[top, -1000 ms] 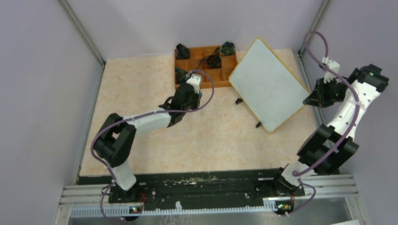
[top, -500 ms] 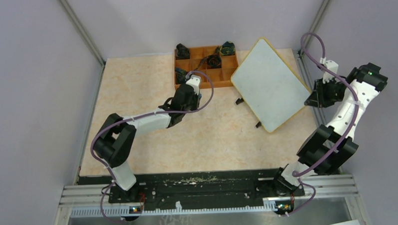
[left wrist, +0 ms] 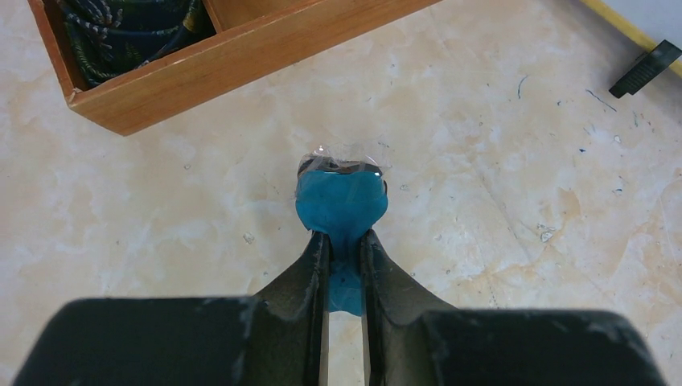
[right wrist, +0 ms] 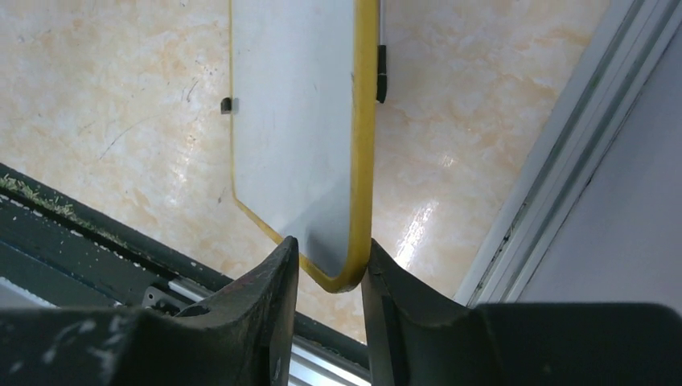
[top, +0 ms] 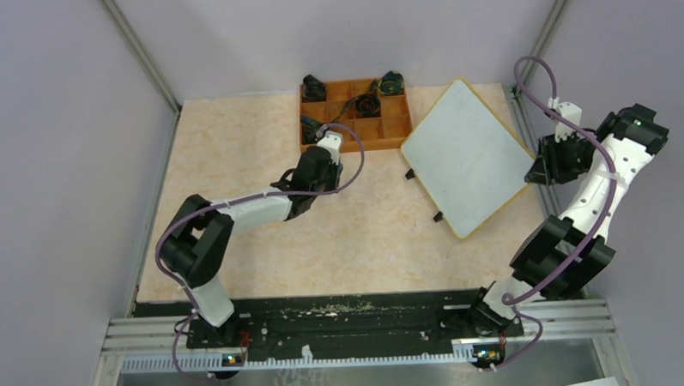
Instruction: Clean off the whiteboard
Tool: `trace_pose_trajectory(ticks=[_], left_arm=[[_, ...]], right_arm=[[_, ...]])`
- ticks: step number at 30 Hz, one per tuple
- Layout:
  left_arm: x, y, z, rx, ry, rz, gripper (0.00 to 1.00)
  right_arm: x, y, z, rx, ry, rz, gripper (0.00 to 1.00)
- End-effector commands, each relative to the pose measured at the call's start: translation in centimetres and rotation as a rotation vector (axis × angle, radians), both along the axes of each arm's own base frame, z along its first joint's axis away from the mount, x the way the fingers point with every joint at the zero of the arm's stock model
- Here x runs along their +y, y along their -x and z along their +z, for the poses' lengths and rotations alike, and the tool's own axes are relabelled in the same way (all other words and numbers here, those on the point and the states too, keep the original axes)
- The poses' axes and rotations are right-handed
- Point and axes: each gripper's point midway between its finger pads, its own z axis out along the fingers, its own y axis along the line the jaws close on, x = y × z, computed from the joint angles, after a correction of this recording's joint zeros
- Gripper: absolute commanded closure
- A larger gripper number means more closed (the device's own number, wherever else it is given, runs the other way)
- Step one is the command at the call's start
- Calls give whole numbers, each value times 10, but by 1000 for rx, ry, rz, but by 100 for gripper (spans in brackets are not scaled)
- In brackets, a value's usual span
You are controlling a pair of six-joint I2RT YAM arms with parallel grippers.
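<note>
No text, label, brand, number or sign can be read in any view; the whiteboard (top: 466,159) face shows no legible writing.

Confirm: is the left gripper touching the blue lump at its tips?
Touching. The left wrist view shows the left gripper pinched shut on the blue lump, which bulges beyond both fingertips.

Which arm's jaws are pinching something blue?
The left arm, by the orange tray: its jaws are shut on a blue lump. On the right arm they only straddle the whiteboard corner.
</note>
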Motion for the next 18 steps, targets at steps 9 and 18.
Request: trace_pose_trajectory(ticks=[9, 18], left_arm=[[10, 0, 20, -40, 39, 22, 100], [17, 0, 22, -45, 43, 40, 95]], right_arm=[[16, -7, 42, -125, -6, 13, 66], [17, -15, 64, -191, -10, -13, 65]])
